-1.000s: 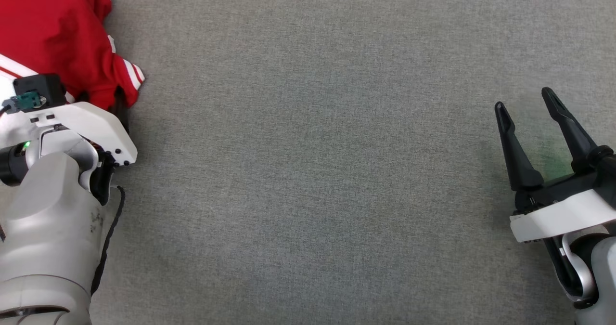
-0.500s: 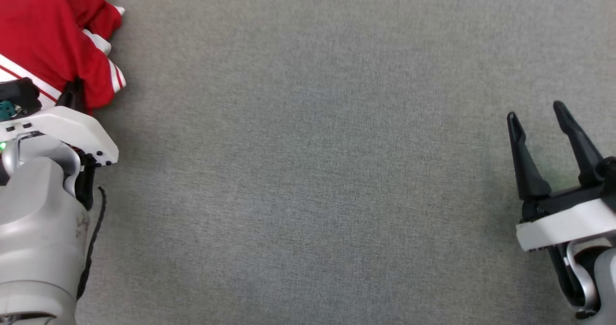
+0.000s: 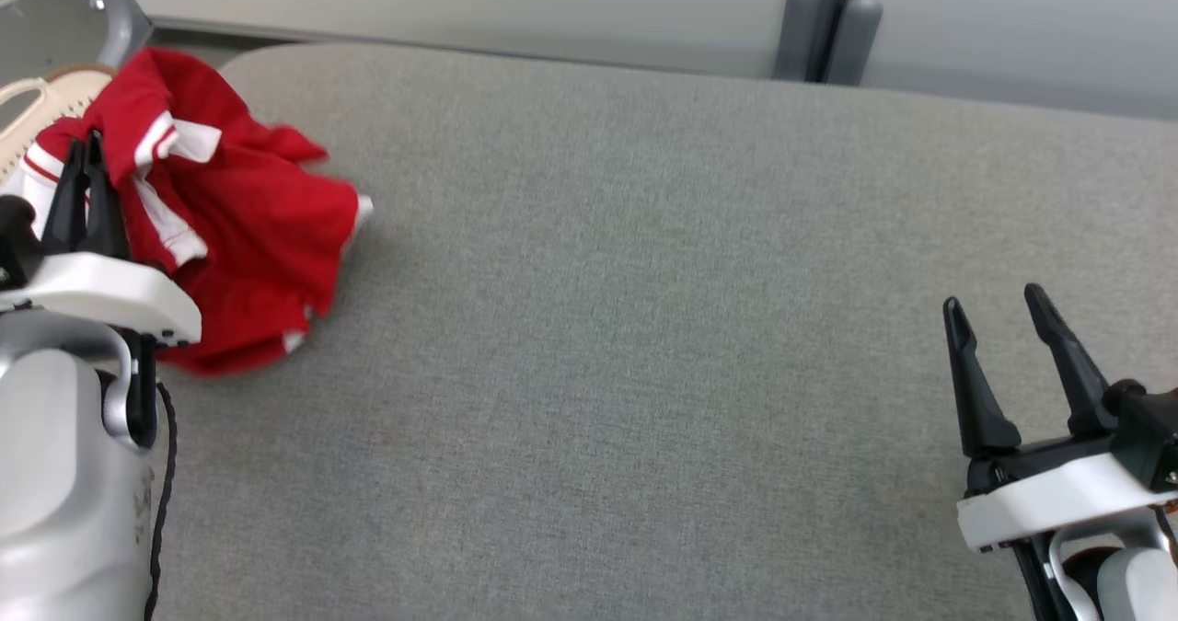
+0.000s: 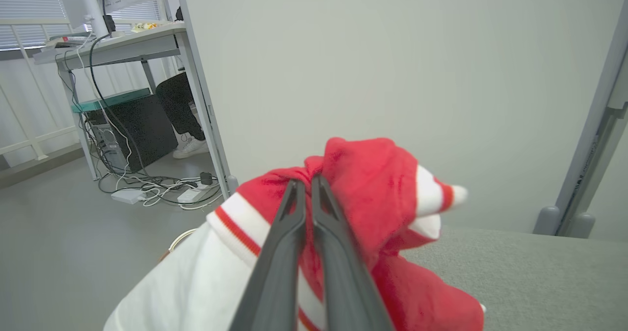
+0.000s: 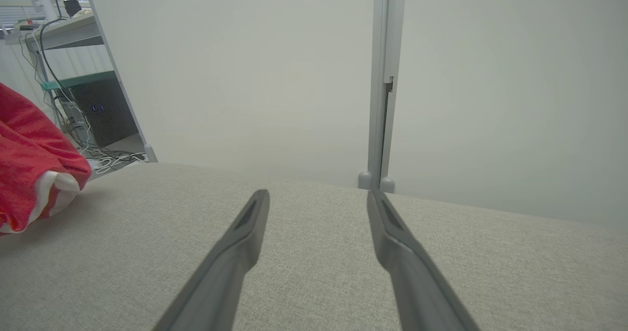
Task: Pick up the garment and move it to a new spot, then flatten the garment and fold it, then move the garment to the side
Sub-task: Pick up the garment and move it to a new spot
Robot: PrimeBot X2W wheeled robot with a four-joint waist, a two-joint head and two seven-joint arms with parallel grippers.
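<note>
Now, with the left hand (image 4: 306,180) clenched on a bunched fold of the red garment (image 3: 248,235) at the far left corner of the table (image 3: 644,345), and the right hand (image 3: 994,301) released and empty, the carry probably wants a high, slow lift so no hem drags.

Garment (image 3: 248,225) red, white-striped trim; table (image 3: 644,327) plain grey fabric; gripper fingers (image 3: 975,382) black

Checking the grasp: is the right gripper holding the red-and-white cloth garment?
No, the right gripper stands open over the grey fabric surface, apart from the red-and-white cloth garment.
</note>
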